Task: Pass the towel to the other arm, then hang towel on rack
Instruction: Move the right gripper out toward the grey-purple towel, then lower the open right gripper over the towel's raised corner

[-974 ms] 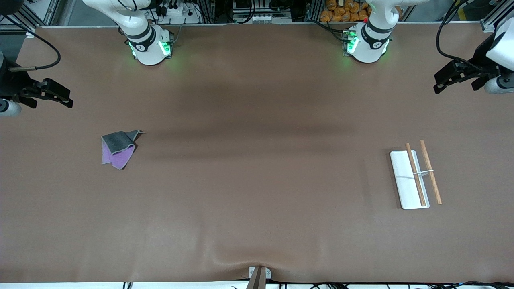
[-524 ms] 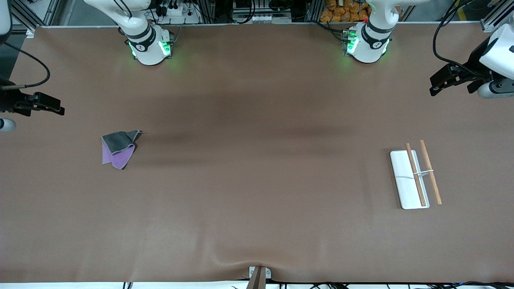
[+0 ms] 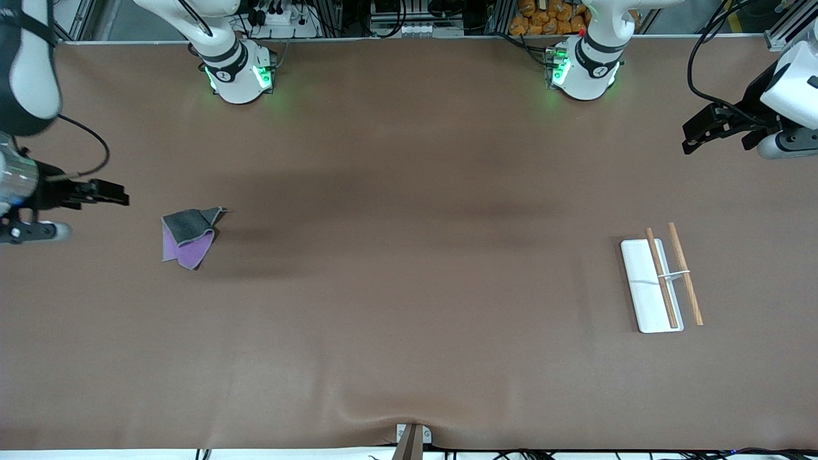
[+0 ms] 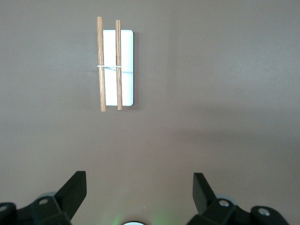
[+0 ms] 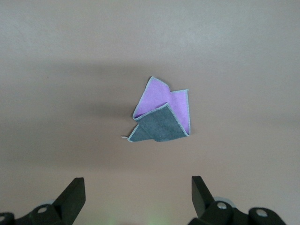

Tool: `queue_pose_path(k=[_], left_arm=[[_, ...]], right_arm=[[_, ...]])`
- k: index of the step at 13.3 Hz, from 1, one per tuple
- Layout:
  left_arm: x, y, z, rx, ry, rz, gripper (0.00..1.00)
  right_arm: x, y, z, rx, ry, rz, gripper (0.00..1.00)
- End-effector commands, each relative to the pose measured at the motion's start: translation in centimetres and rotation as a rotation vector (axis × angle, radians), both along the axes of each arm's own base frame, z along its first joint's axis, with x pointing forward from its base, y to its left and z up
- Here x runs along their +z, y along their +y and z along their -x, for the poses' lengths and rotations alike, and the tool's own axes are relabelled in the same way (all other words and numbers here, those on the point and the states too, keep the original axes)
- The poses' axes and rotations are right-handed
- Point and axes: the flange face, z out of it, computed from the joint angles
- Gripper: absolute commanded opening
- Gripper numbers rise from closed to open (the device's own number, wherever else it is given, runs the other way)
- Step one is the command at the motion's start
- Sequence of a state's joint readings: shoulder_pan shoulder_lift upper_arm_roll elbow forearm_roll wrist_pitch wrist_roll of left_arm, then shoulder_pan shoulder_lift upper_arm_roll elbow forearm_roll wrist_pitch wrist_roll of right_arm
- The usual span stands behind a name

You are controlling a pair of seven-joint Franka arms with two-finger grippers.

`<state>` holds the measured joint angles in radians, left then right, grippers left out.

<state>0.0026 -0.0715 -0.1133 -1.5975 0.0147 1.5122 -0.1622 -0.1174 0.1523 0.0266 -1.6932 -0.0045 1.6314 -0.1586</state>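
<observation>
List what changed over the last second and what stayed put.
The right gripper swung toward the towel, ending beside it toward the right arm's end of the table, open and empty. The left gripper shifted only slightly, open. The towel and the rack have not moved; nothing was grasped or released.

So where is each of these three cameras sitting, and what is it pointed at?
Front view: high across the table, facing both arm bases; shows the towel, rack, right gripper, left gripper.
Left wrist view: on the left arm, looking down at the rack; its open fingers show.
Right wrist view: on the right arm, over the towel; open fingers show.
Each wrist view shares its object with the front view.
</observation>
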Motion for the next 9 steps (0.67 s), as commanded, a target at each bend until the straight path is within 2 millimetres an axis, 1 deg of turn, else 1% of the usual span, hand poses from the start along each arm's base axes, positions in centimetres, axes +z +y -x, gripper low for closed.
queue_pose_path(k=[1, 5, 7, 9], left_arm=[[0.4, -0.2, -0.4, -0.002, -0.008, 0.014, 1.0], [0.6, 0.0, -0.4, 0.0, -0.009, 0.014, 1.0], [0.6, 0.0, -0.4, 0.0, -0.011, 0.013, 1.0], [0.7, -0.1, -0.3, -0.005, -0.011, 0.013, 1.0]], right_arm=[[-3.4, 0.0, 0.9, 0.016, -0.005, 0.004, 1.0], [-8.4, 0.0, 2.0, 0.037, -0.013, 0.017, 1.0], [-10.9, -0.5, 2.8, 0.038, -0.019, 0.014, 1.0], [-13.6, -1.8, 3.8, 0.071, -0.053, 0.005, 1.0]])
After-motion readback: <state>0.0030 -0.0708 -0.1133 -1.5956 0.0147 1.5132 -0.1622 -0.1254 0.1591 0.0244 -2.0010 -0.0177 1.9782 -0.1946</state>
